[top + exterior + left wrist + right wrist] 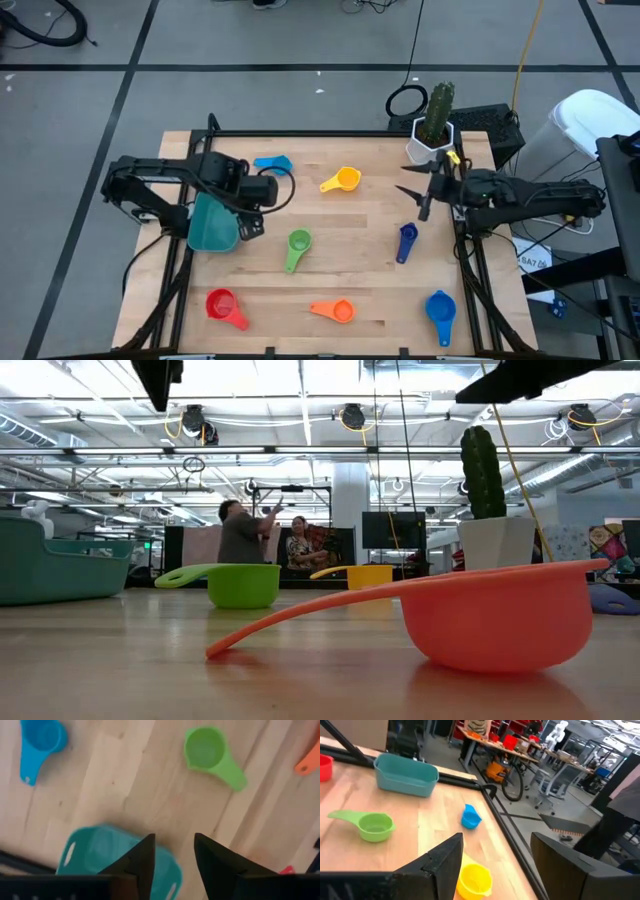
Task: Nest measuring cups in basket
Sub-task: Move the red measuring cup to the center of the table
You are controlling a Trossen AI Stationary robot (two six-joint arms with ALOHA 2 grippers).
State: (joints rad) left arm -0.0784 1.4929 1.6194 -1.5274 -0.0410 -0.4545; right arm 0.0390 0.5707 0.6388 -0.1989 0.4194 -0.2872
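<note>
Low view first: nearest the camera sits the orange cup (500, 615), its long handle resting on the bench (150, 670). Behind it stand the green cup (243, 584) and the yellow cup (368, 575), with the teal basket (60, 568) off to one side and the white cactus pot (493, 540) to the other.

From above, seven cups lie scattered and apart: red (222, 304), orange, blue (441, 308), dark blue (407, 238), green, yellow and light blue (272, 163). None is in the basket (212, 228) yet.

Left claw (252, 215) hovers over the basket's edge, empty, with a narrow gap between its fingers. Right claw (424, 190) hangs near the pot, partly open and empty, above bare bench just beyond the dark blue cup.

These cups look light, stiff and slick, likely to skid or tip if nudged. Pinching the rim wall near the handle root seems safest; the thin handle may twist.
</note>
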